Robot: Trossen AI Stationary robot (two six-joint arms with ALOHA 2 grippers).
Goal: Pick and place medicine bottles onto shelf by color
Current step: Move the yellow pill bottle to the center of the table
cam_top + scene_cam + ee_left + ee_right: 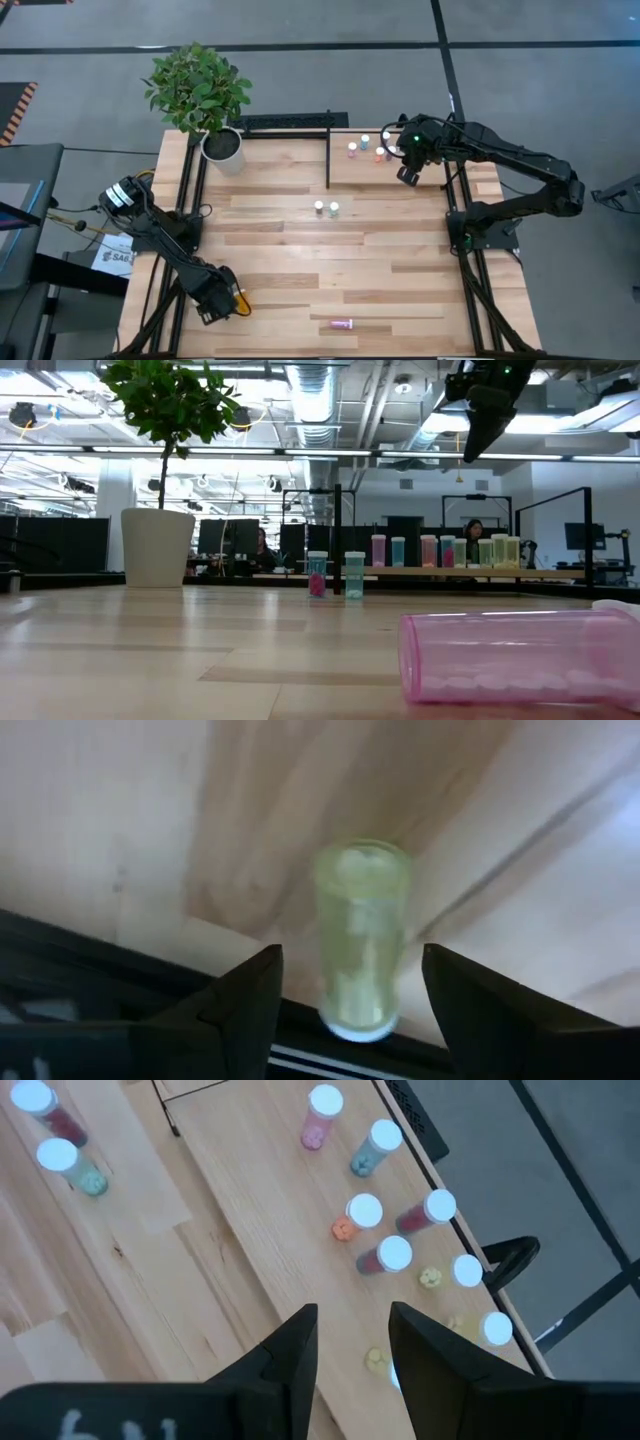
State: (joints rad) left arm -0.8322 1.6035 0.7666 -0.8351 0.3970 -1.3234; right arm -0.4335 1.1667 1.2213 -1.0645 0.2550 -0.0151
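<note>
A yellow medicine bottle [360, 935] lies on its side on the table near the near left corner [241, 297], its white cap toward the wrist camera. My left gripper [352, 950] [230, 300] points down over it, open. One finger stands on each side of the bottle, and I see no touch. Several white-capped bottles [365, 1210] [440, 550] stand on the shelf [350, 178] at the back right. My right gripper [350, 1312] [407, 175] hangs high above the shelf's front edge, its fingers a narrow gap apart with nothing between them.
A pink bottle [342, 324] [510, 655] lies on its side near the table's near edge. Two bottles [319, 207] [335, 209] stand upright mid-table. A white plant pot [222, 148] stands at the back left. The black frame rail [120, 1010] runs close beside the yellow bottle.
</note>
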